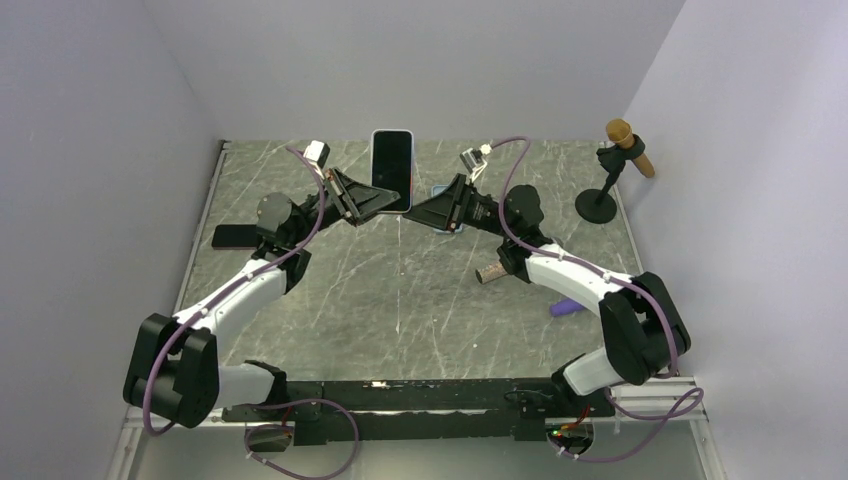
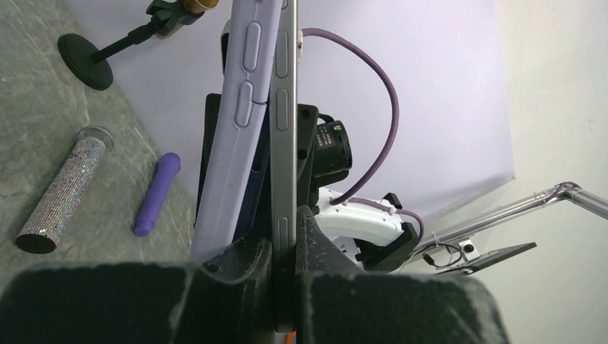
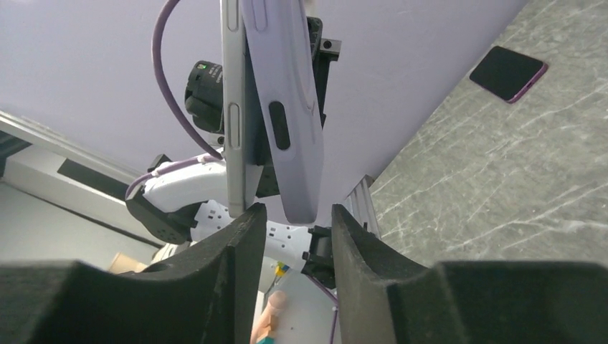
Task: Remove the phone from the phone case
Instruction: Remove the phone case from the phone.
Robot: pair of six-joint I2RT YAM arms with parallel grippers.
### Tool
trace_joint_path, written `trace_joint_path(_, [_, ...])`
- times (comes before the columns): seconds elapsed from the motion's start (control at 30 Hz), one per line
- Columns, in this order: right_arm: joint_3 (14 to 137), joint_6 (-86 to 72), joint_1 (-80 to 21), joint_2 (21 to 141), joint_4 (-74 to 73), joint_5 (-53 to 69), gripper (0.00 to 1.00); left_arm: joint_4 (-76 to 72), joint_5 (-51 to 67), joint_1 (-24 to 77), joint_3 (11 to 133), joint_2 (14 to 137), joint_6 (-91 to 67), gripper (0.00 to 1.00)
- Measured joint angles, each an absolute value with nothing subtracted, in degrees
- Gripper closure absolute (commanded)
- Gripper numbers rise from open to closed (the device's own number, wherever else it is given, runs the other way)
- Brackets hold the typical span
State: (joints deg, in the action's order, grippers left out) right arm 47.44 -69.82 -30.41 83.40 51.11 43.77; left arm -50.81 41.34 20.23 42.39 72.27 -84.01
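Jaws at upright phone's [image 1: 392,165] lower end

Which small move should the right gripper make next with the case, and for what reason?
Probably close the right gripper on the free end of the phone case. That end stands off the phone between the open fingers, while the left gripper clamps the phone's edge, so a pull could then peel it away.

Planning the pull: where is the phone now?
In the top view the phone stands raised over the far middle of the table, its lower end clamped in the left gripper, the right gripper close on its right.
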Motion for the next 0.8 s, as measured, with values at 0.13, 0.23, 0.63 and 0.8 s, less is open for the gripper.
trace_joint_path(0.13, [49.3, -70.3, -30.7, 85.2, 52.1, 43.7, 0.73, -50.9, 41.3, 20.3, 42.4, 72.3, -84.0, 1.00])
trace_joint_path(0.23, [50.6, -70.8, -31.0, 86.5, 52.7, 43.7, 0.90, -50.9, 41.4, 20.3, 42.3, 72.3, -84.0, 1.00])
trace_joint_path(0.63, [55.5, -68.8, -30.8, 89.1, 48.1, 43.7, 1.00, -54.0, 37.5, 20.3, 40.4, 72.2, -85.3, 1.00])
trace_joint_path(0.8, [59.3, -68.8, -29.1, 91.2, 45.4, 42.9, 1.00, -55.0, 37.0, 20.9, 40.1, 71.8, -85.3, 1.00])
